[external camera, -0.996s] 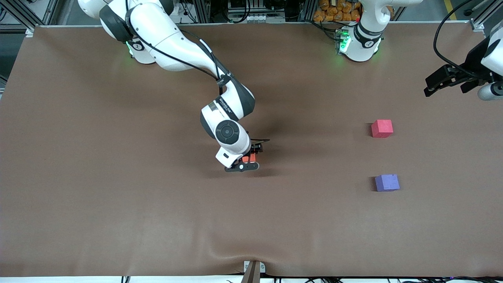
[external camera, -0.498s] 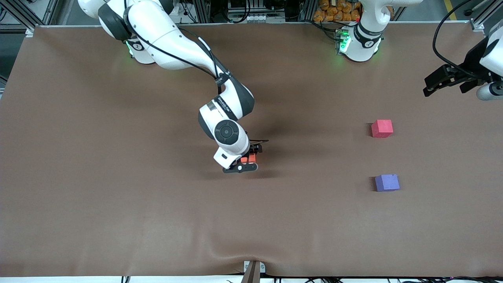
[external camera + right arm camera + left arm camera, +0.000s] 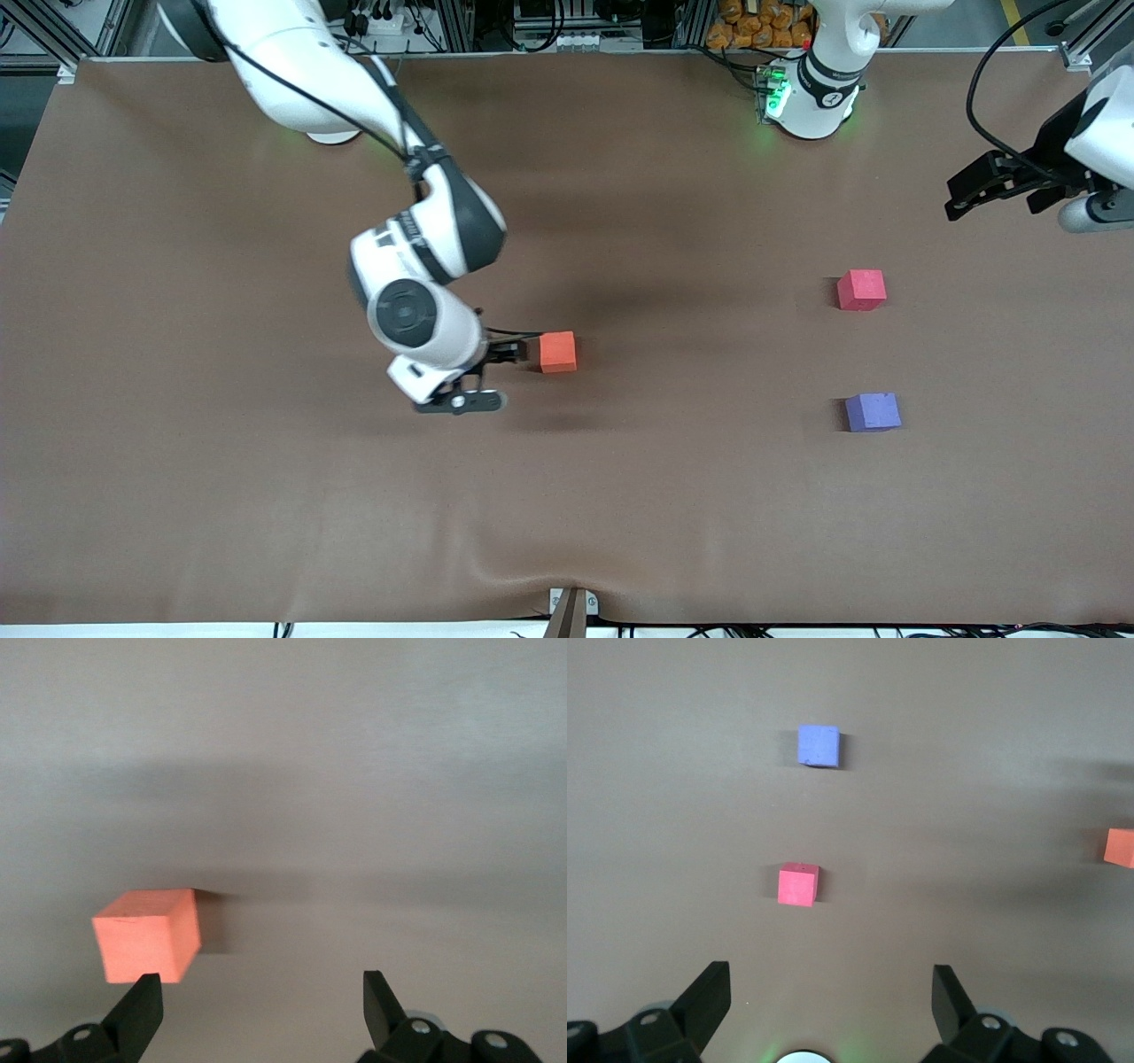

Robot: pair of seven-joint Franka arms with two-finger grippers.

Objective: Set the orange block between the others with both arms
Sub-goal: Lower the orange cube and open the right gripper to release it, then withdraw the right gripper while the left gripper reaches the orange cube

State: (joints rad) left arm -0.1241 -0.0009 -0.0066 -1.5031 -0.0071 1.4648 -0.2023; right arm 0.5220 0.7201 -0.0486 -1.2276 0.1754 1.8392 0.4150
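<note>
Now that the right gripper [image 3: 483, 377] has let go and drawn back, the orange block [image 3: 557, 352] sits alone on the brown table [image 3: 177, 496], near the middle. A second ago it was hidden between that gripper's fingers; in the front view it now lies bare, with the gripper at about nine o'clock from it, toward the right arm's end of the table. The fingers stand wide and hold nothing: the right wrist view shows both black fingertips [image 3: 142, 1005] spread apart, the block [image 3: 145, 945] just clear of one of them. Whether that tip brushes the block's edge is hard to say from there.

The red-pink cube [image 3: 861, 290] and the purple cube [image 3: 873, 412] have not shifted. They lie well off at roughly three o'clock from the block, toward the left arm's end, the purple one nearer the front camera, with an open gap between them.

The left gripper [image 3: 1001, 182] hangs over the table's edge at that end, at about one o'clock from the red-pink cube. Its fingers are wide apart and empty, as the left wrist view shows, with both cubes and the block [image 3: 1120, 848] ahead of it.

This looks like the block's resting spot: the first half seems done, and the left arm would now have to go to the red-pink cube while the block stays where it is.
</note>
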